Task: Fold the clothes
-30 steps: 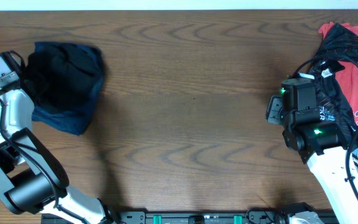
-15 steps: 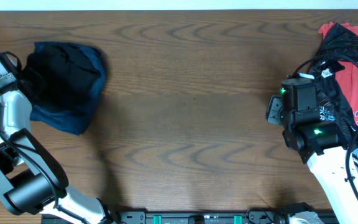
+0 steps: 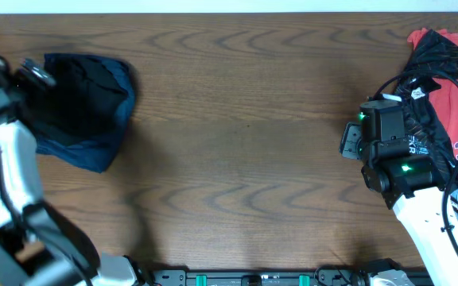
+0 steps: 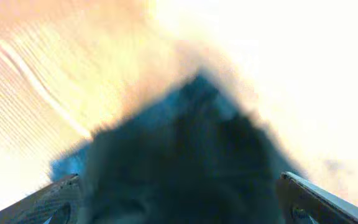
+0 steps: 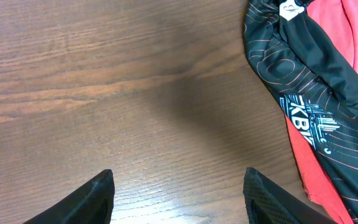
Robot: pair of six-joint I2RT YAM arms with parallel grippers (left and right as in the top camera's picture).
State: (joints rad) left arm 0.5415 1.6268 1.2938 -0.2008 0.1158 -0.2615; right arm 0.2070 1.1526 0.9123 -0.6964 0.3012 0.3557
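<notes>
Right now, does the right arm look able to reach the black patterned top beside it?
Probably yes. The right end effector hangs open and empty over the wooden table, and the black patterned top lies just beside it, draped over a red garment, with nothing between them.

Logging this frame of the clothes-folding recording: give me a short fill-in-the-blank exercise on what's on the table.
1. On the robot's left, the black garment rests on a dark ___ one.
2. The right tool is open over the bare table and holds ___.
3. On the robot's right, the black patterned top lies over a ___ top.
Missing words: blue; nothing; red.
</notes>
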